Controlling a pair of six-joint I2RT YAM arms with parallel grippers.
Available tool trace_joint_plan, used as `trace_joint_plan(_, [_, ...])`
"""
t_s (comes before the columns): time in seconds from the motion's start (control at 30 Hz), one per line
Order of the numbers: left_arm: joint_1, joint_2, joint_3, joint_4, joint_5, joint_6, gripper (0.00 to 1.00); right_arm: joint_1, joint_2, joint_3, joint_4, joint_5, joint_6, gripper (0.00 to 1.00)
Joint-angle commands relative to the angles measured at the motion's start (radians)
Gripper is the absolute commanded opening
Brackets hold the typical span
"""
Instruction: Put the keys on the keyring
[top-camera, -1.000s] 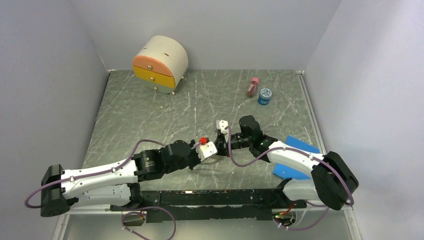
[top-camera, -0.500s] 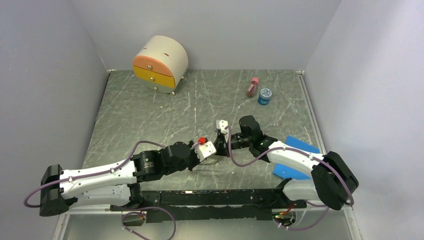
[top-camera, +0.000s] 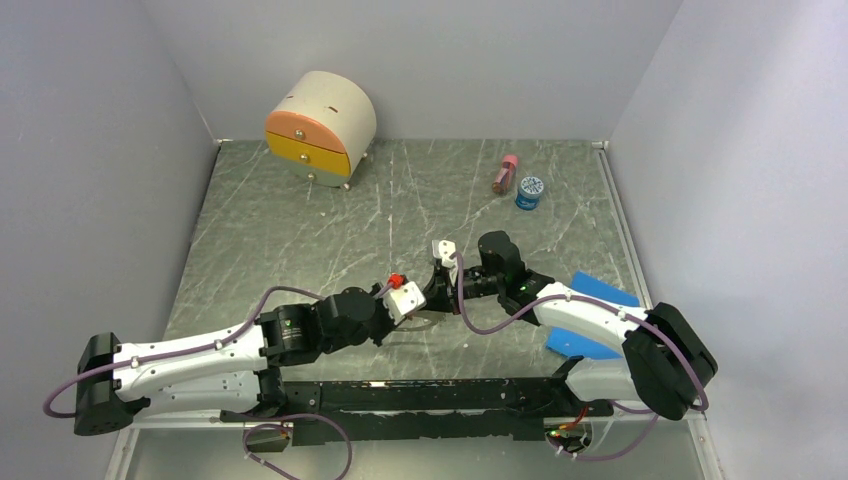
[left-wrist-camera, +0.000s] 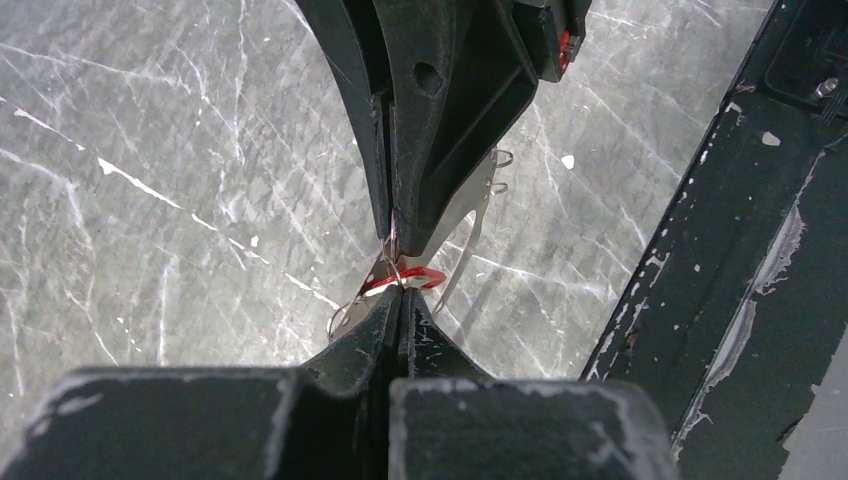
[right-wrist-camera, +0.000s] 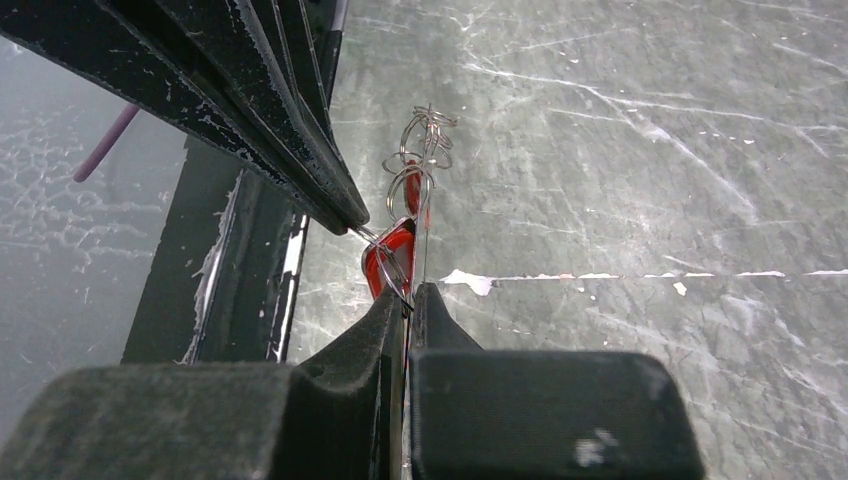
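Both grippers meet tip to tip above the middle of the table. My left gripper is shut, pinching a key's red tag and its small wire loop. My right gripper is shut too, with the thin metal band of the keyring running into its jaws, right beside the red tag. A cluster of small wire loops hangs on that band. The keyring band also shows in the left wrist view. Most of the hoop is hidden.
A round-topped drawer box stands at the back left. A pink bottle and a blue-lidded jar sit at the back right. A blue sheet lies under the right arm. A black rail runs along the near edge.
My left gripper has drawn a little to the left with the red-tagged key, its arm shifting left. The right arm has stayed still.
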Motion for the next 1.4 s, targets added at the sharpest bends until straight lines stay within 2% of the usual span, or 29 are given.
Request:
trace_joint_plan(0.0, [-0.013,0.004,-0.007,-0.038,0.027,-0.065,0.04,-0.008,-0.021,0.016,0.099,-0.010,0.005,0.00])
trace_joint_plan(0.1, [-0.013,0.000,-0.004,-0.048,0.018,-0.076,0.13,-0.007,-0.025,0.013,0.097,-0.007,0.000,0.00])
trace_joint_plan(0.23, [-0.013,-0.036,0.005,-0.050,0.003,-0.092,0.36,-0.007,-0.027,0.013,0.097,-0.009,0.000,0.00])
trace_joint_plan(0.43, [-0.013,-0.152,0.005,-0.022,-0.047,-0.131,0.60,-0.007,-0.026,0.017,0.096,-0.015,0.004,0.00])
trace_joint_plan(0.6, [-0.011,-0.197,0.013,0.029,-0.141,-0.177,0.71,-0.008,-0.029,0.017,0.092,-0.015,0.001,0.00])
trace_joint_plan(0.67, [-0.004,-0.168,0.055,-0.017,-0.213,-0.230,0.70,-0.008,-0.029,0.021,0.086,-0.014,0.003,0.00])
trace_joint_plan(0.73, [0.012,-0.104,0.109,-0.081,-0.225,-0.273,0.71,-0.008,-0.029,0.019,0.086,-0.015,0.002,0.00])
trace_joint_plan(0.83, [0.057,-0.035,0.160,-0.122,-0.152,-0.316,0.70,-0.008,-0.026,0.018,0.089,-0.013,0.004,0.00])
trace_joint_plan(0.97, [0.158,0.013,0.182,-0.141,0.032,-0.345,0.59,-0.007,-0.021,0.018,0.091,-0.012,0.008,0.00])
trace_joint_plan(1.13, [0.246,0.018,0.167,-0.115,0.240,-0.348,0.55,-0.008,-0.020,0.017,0.088,-0.010,0.010,0.00])
trace_joint_plan(1.23, [0.257,0.027,0.158,-0.101,0.311,-0.341,0.50,-0.007,-0.024,0.014,0.089,-0.012,0.009,0.00])
trace_joint_plan(1.3, [0.260,0.037,0.153,-0.094,0.330,-0.341,0.42,-0.008,-0.022,0.013,0.091,-0.011,0.009,0.00])
trace_joint_plan(1.37, [0.262,0.046,0.150,-0.094,0.342,-0.334,0.40,-0.008,-0.020,0.022,0.081,-0.011,0.008,0.00])
